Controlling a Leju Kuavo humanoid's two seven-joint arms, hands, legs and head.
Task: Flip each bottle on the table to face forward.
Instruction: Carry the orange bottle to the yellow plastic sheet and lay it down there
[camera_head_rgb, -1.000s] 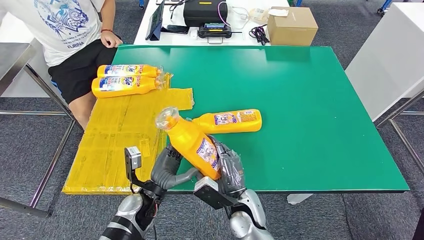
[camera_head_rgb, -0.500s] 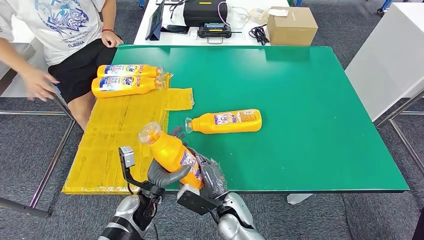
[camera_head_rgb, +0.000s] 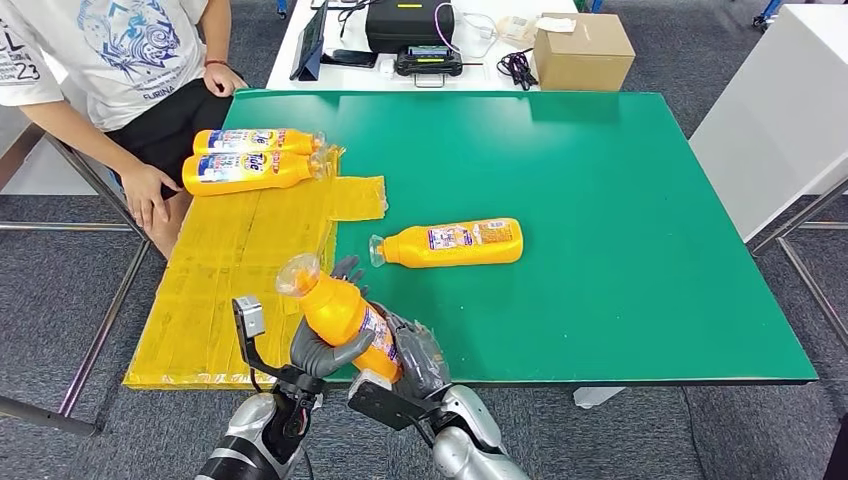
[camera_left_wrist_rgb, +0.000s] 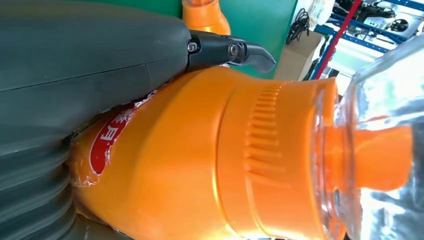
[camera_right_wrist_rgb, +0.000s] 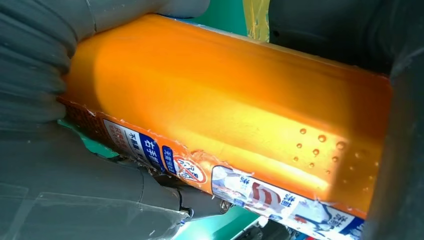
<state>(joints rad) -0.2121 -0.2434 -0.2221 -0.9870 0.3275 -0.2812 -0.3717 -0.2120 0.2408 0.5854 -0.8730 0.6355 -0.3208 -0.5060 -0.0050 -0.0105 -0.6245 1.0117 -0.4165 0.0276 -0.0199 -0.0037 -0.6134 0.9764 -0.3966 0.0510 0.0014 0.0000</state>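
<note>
While a person (camera_head_rgb: 130, 60) sits off at the far left with one hand hanging by the table leg, two orange bottles (camera_head_rgb: 250, 158) lie side by side on the yellow mat (camera_head_rgb: 240, 250) at the left of the green table (camera_head_rgb: 620, 220). Moving right, the left hand (camera_head_rgb: 322, 350) wraps the upper body of a third bottle (camera_head_rgb: 340, 312), thumb across the front, and the right hand (camera_head_rgb: 418, 352) clamps the lower part, so both hands are closed on it. It's lifted off the table near the front edge, tilted with its clear cap (camera_head_rgb: 298, 274) pointing up and left. Further right, a fourth bottle (camera_head_rgb: 450, 242) lies on the bare green, cap toward the mat.

Looks like smooth hard plastic, probably full, so a bit heavy and slick, and there are raised moulded dots on it in the right wrist view. I'd grab the flat labelled sides mid-body, not the neck, since the cap looks like it could pop.
</note>
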